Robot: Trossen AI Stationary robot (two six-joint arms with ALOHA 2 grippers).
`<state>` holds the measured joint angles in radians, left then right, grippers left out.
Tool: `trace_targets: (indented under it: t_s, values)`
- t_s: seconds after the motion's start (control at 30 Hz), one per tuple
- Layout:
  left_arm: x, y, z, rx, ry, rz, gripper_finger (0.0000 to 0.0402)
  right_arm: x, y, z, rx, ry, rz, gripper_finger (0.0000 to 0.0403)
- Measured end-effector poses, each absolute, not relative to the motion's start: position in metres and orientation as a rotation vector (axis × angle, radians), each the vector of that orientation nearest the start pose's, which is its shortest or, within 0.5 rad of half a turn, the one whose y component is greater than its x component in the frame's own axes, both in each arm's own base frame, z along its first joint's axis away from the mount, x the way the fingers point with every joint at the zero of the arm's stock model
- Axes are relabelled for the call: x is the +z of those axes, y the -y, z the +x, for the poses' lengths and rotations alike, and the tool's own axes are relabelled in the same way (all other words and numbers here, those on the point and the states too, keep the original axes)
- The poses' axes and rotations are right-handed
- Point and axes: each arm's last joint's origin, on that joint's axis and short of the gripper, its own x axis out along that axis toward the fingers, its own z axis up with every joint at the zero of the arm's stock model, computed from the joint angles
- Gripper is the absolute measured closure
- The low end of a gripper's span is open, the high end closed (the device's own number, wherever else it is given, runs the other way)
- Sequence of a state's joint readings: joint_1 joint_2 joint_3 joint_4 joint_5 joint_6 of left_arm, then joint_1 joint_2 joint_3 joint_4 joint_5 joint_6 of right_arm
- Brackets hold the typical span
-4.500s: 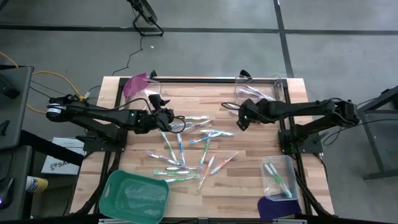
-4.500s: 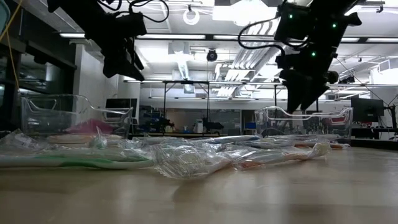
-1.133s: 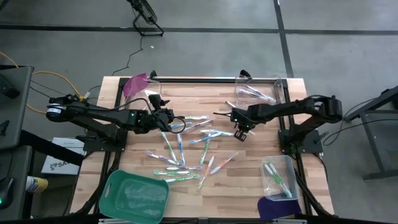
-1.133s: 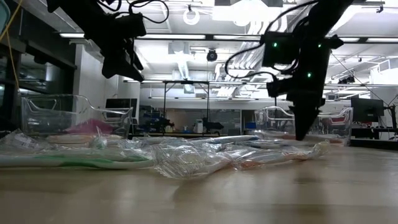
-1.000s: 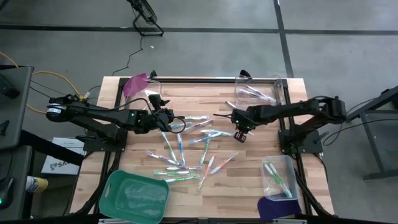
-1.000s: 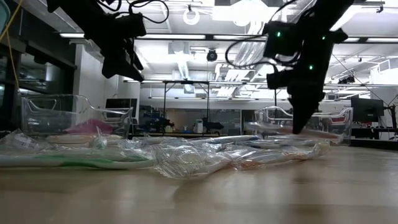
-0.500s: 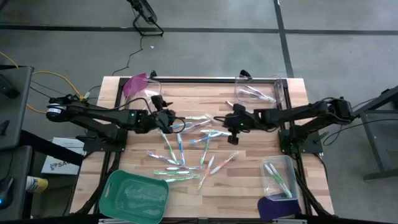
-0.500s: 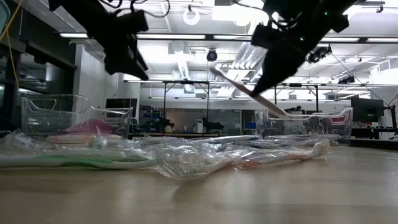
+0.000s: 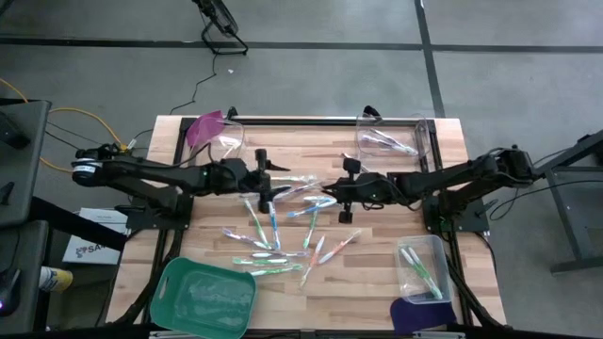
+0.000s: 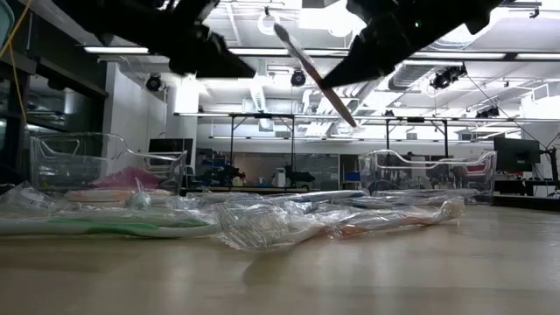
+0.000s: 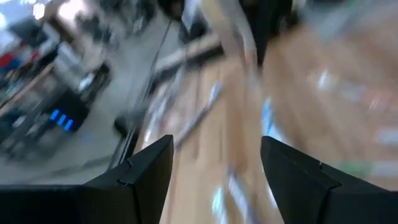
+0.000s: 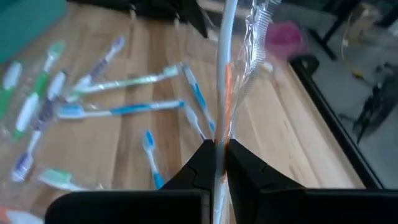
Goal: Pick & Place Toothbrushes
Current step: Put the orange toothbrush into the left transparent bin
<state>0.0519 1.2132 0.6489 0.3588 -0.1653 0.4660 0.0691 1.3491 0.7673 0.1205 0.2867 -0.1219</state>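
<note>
Several wrapped toothbrushes (image 9: 283,226) with green, blue and orange handles lie flat and scattered on the wooden table's middle. My right gripper (image 9: 341,193) hangs over their far right part, shut on one white-and-orange toothbrush (image 10: 306,61) in a clear wrapper. That brush also shows in the right wrist view (image 12: 224,74), running away from the fingers. My left gripper (image 9: 265,169) stands open above the pile's far left part, nothing between its fingers (image 11: 149,171), facing the right gripper. My right gripper pinches the wrapped toothbrush's handle (image 12: 220,138) between its two fingers, coming roughly level from the table's right side. The longer part of the brush sticks out beyond the fingertips. The brush is lifted clear of the table and tilted, its free end (image 10: 280,31) higher.
A clear bin (image 9: 391,141) with toothbrushes stands at the far right, another (image 9: 422,268) at the near right beside a purple lid (image 9: 415,315). A green tray (image 9: 203,294) lies near left. A clear bin (image 9: 231,141) and a pink lid (image 9: 205,127) sit far left.
My right gripper, shut on the toothbrush, has risen from the table and gone toward the table's left, tipping from pointing down to nearly level. The toothbrush has been lifted clear and now stands tilted. My left gripper has tipped and shifted slightly toward the right gripper.
</note>
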Motion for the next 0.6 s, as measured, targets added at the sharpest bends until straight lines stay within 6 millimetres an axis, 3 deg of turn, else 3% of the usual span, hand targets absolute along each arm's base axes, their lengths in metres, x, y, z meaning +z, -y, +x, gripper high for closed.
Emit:
trace_targets:
  t_s: [0.27, 0.6]
  values:
    - [0.246, -0.020, 0.270, -0.021, -0.084, 0.429, 0.0167, 0.242, -0.020, 0.289, -0.129, -0.373, -0.216, 0.0386]
    - [0.240, -0.021, 0.291, -0.060, 0.028, 0.385, 0.0167, 0.243, -0.020, 0.289, -0.130, -0.367, -0.213, 0.0386]
